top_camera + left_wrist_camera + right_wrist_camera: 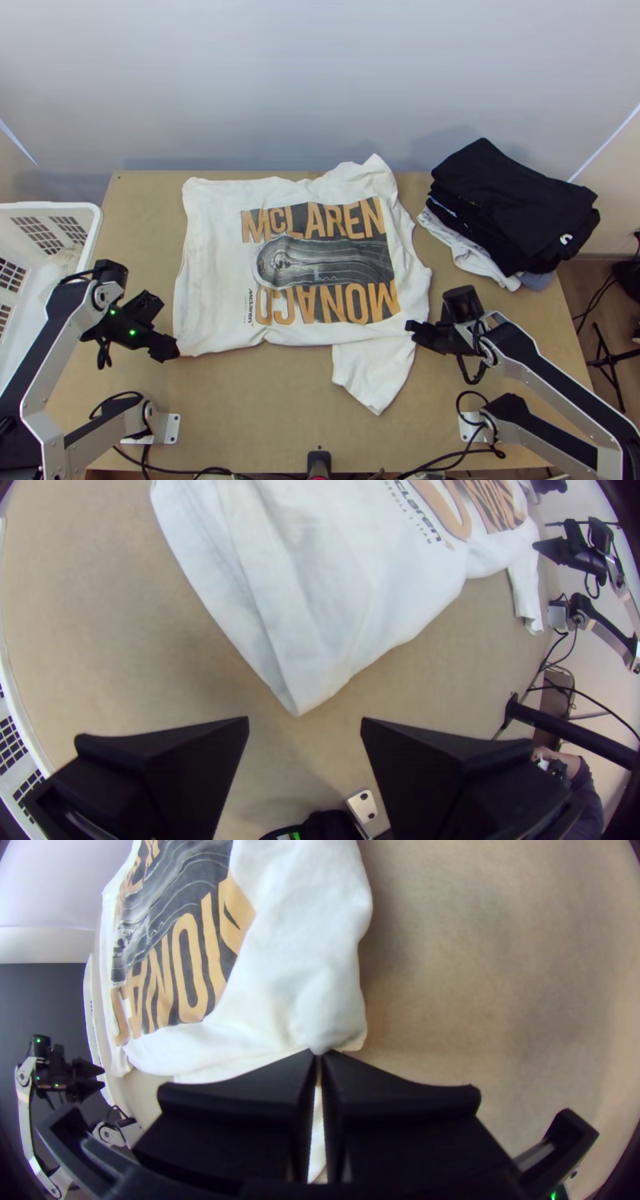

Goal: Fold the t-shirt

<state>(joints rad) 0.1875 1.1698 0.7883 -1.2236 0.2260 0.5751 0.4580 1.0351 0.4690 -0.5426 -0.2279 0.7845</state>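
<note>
T-shirt spread on counter, shoulder pinched in right claw

Have the white t-shirt (216, 272) laid out across the middle of the counter (264, 416), print upward, hem toward the left edge, neck toward the right. See 1 sleeve (372, 172) pointing to the far edge and reaching it, and the other sleeve (372, 372) angled toward the near edge. Find creases along the hem end and a pucker at the near shoulder.

Hold that shoulder in the right claw (411, 326), with its 2 black fingers (267, 1090) brought together on a pinch of cloth. Keep the left claw (166, 328) wide open and without cloth, just beside the hem's near corner; in the left wrist view, see that corner ahead of the gap and apart from both fingers.

Notice a stack of dark clothes (512, 208) at the far right corner, with a white garment (472, 254) poking out underneath. Spot a white basket (92, 232) beside the left edge, and a black post (318, 462) at the middle of the near edge.
</note>
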